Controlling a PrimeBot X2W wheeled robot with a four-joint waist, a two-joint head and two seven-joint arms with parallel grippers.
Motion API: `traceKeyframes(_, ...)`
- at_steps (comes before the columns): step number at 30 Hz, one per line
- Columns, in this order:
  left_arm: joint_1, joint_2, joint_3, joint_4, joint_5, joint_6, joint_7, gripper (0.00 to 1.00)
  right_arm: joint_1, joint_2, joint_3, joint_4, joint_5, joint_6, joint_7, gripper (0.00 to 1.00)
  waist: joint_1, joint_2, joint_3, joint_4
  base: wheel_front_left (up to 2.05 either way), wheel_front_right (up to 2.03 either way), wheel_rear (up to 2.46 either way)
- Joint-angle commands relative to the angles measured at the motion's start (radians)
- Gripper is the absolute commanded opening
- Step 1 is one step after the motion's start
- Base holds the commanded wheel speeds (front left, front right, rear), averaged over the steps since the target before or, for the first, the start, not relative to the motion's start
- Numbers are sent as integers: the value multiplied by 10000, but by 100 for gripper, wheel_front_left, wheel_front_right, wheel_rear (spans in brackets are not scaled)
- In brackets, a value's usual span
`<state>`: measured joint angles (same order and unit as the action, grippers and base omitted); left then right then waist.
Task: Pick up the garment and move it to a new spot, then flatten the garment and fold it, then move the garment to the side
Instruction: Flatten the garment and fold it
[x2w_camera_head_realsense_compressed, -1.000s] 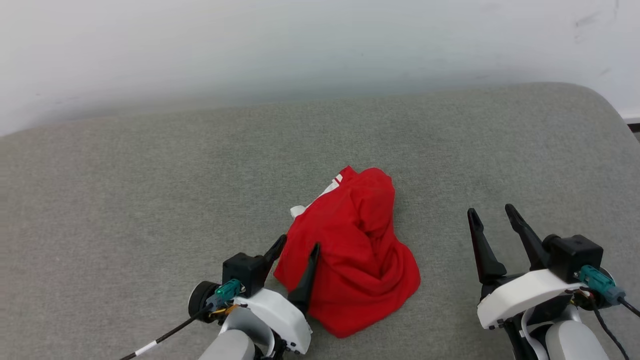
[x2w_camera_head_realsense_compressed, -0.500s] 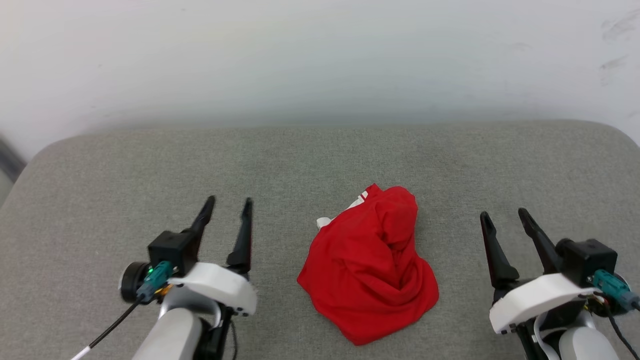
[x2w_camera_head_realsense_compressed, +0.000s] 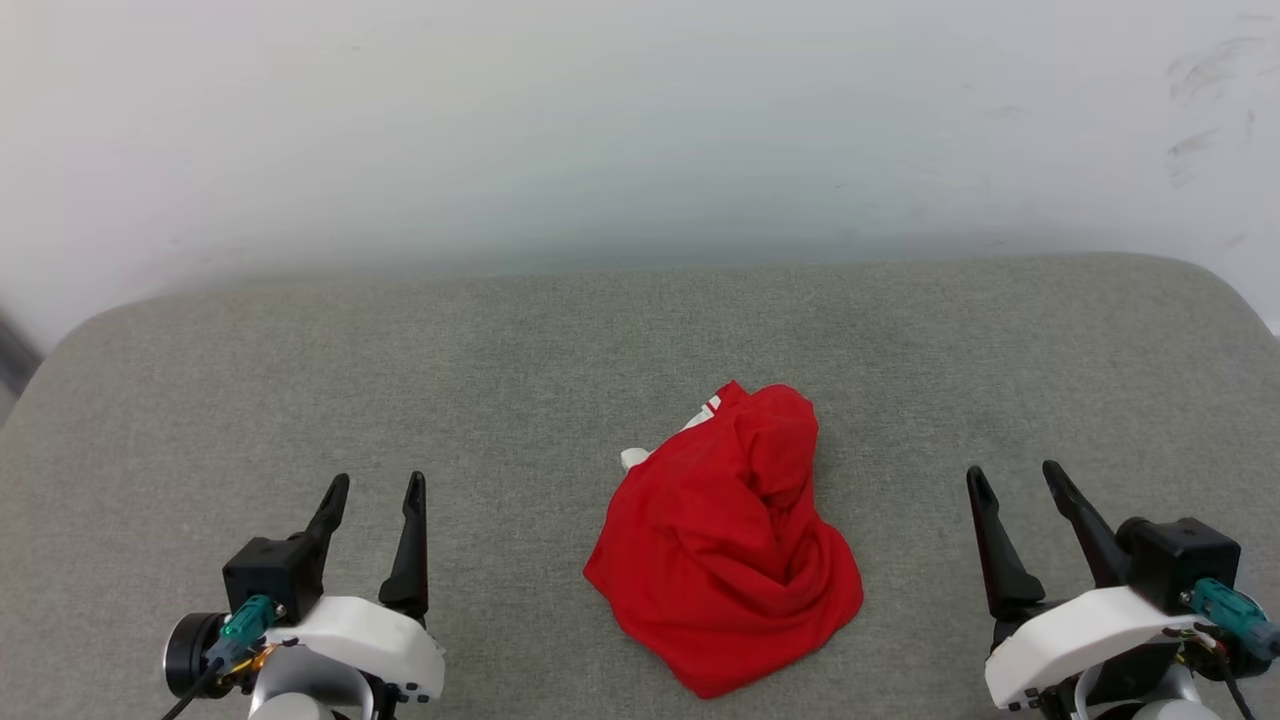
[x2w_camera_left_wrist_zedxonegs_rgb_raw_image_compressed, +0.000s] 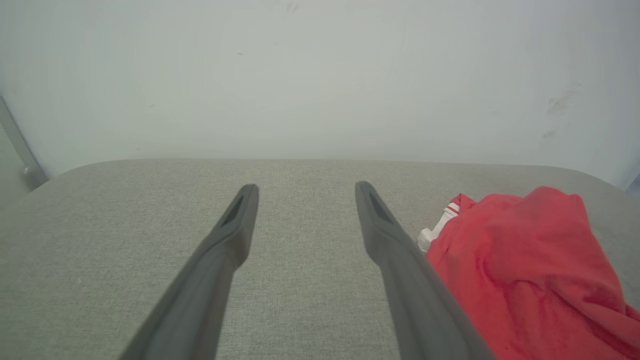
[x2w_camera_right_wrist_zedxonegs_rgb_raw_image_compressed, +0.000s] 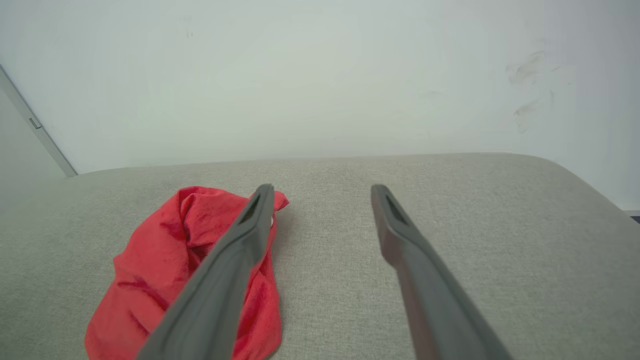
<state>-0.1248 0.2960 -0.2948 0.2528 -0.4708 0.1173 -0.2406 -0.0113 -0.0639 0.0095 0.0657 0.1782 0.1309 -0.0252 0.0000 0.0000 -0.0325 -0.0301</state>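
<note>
Claws come first, low at either side of the head view: our left claw (x2w_camera_head_realsense_compressed: 378, 482) sits at the lower left and our right claw (x2w_camera_head_realsense_compressed: 1013, 470) at the lower right. Both are released, their long dark fingers spread with nothing between them and pointing away from us. Each wrist view shows the same, two fingers splayed over bare grey cloth. Between the two claws, well apart from both, lies the garment (x2w_camera_head_realsense_compressed: 725, 560), a red jersey shirt crumpled into a loose heap on the desk (x2w_camera_head_realsense_compressed: 450, 350), a little right of the middle. Its near edge bulges toward us in soft folds, and its far end rises into a rounded hump. At the heap's far left a scrap of white sleeve (x2w_camera_head_realsense_compressed: 634, 458) pokes out, and just beyond it we see a short piece of red-and-white striped trim (x2w_camera_head_realsense_compressed: 708, 406). From the left wrist the heap lies right of our fingers; from the right wrist it lies left, partly behind one finger. The desk is covered in grey woven cloth with rounded far corners. Behind it stands a plain pale wall (x2w_camera_head_realsense_compressed: 600, 130), faintly scuffed at the upper right.
</note>
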Motion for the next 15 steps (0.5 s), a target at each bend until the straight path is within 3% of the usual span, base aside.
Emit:
traceKeyframes(1, 124, 36, -6, -70, -6, 43, -1, 100, 148, 38, -9, -98, -56, -3, 27, 100, 0, 0, -22, -17, 0, 0, 0)
traceKeyframes(11, -37, 107, -68, -126, -51, 55, 120, 100, 120, 87, 13, -329, -115, -3, 215, 100, 0, 0, -22, 48, 0, 0, 0)
traceKeyframes(15, -412, 126, -390, -50, -53, -264, 489, 100, 110, 98, 41, -330, -76, -3, 227, 100, 0, 0, 2, 53, 0, 0, 0)
